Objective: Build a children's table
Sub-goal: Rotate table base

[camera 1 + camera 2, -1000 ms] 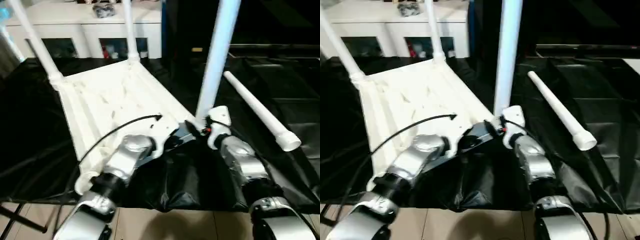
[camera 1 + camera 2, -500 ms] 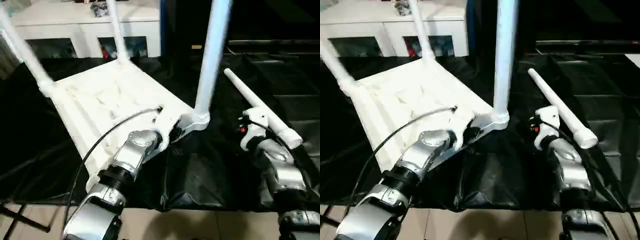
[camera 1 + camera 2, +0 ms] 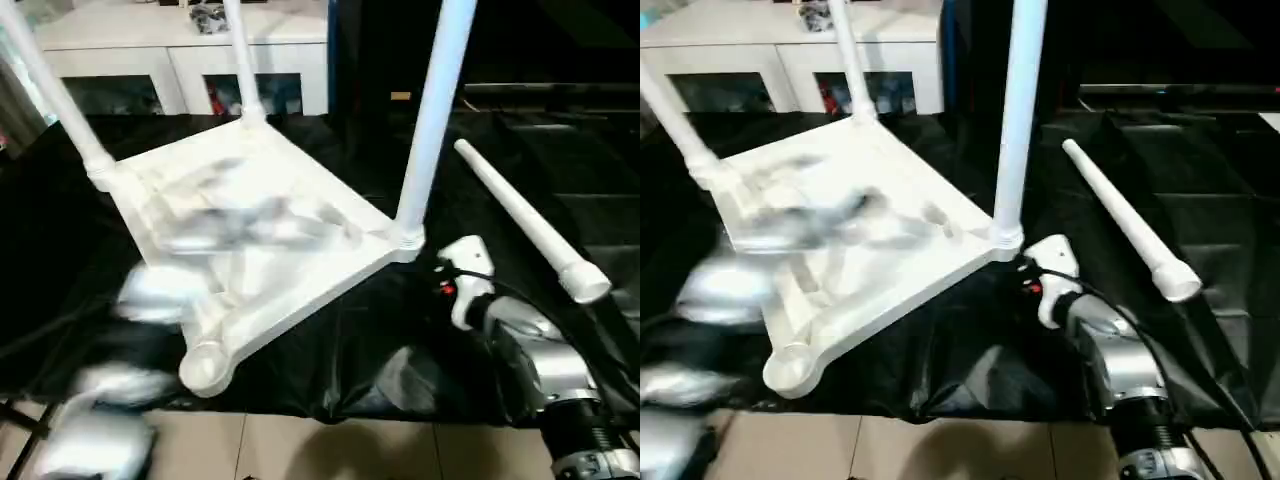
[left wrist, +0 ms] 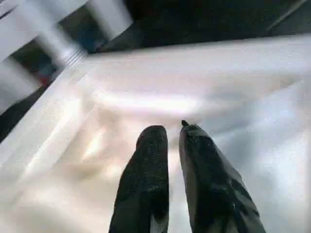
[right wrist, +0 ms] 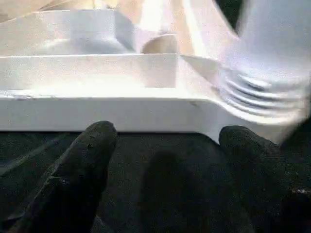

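The children's table lies upside down: its white tabletop [image 3: 270, 230] rests on the black cloth with the ribbed underside up. Three white legs stand in its sockets, one at the near right corner [image 3: 432, 110]. The near left socket [image 3: 205, 365] holds nothing. Another leg [image 3: 520, 215] lies loose on the cloth to the right. My left gripper [image 4: 172, 131] hovers over the tabletop, its fingers a narrow gap apart and holding nothing; that arm [image 3: 140, 300] is a blur. My right gripper [image 5: 170, 133] is open, facing the tabletop's edge beside the near right leg's socket [image 5: 262, 92].
A white cabinet [image 3: 190, 50] stands behind the black-draped table [image 3: 330, 370]. Light floor shows below the table's front edge. My right forearm [image 3: 525, 350] lies over the cloth between the tabletop's corner and the loose leg.
My left gripper has come off the tabletop's near edge, and the arm swings back to the left. My right gripper left the near right leg, went right, then returned towards that corner.
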